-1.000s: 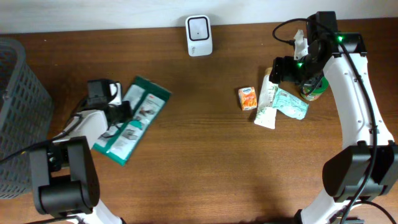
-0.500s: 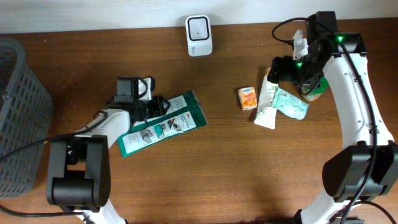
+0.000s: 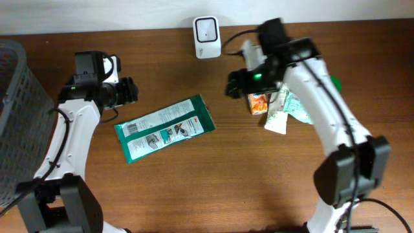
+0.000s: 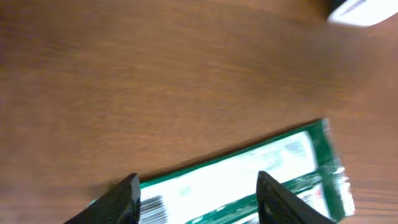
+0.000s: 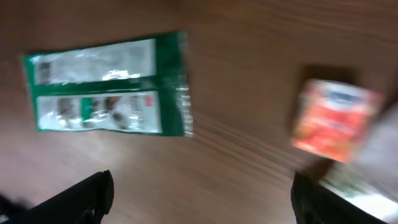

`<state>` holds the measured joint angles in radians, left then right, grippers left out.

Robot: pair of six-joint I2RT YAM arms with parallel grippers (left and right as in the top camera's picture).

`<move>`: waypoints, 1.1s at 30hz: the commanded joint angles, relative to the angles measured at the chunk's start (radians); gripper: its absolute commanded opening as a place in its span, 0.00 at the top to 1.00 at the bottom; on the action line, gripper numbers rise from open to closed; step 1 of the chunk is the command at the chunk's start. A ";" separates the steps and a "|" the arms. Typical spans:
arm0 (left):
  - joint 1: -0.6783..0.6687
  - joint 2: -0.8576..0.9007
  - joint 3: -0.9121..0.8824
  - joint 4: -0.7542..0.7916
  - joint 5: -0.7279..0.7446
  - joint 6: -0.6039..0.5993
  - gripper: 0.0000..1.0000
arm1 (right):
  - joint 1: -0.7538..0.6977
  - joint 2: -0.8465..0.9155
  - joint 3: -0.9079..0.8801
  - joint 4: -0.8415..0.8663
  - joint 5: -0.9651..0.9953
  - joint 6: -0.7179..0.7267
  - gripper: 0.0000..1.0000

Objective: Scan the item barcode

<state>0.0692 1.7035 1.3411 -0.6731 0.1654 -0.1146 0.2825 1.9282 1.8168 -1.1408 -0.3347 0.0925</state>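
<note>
The green packet (image 3: pixel 165 128) lies flat on the bench (image 3: pixel 213 181), barcode face up, likely set mid-bench where either arm can reach it. The left claw (image 3: pixel 131 90) hangs spread and empty, apart from it. The right claw (image 3: pixel 231 85), also spread, hovers near the orange carton (image 3: pixel 258 102).

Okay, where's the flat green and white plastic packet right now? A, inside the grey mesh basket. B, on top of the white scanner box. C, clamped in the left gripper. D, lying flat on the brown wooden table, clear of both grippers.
D: the packet lies flat on the table, with the left gripper and the right gripper both apart from it.
</note>
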 commanded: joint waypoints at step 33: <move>0.119 -0.002 -0.006 -0.014 -0.160 0.063 0.13 | 0.461 0.356 -0.055 0.305 -0.003 0.426 0.14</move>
<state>0.1864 1.7054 1.3411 -0.6888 -0.0078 -0.0635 0.7666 2.2696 1.7992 -0.8440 -0.4030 0.4770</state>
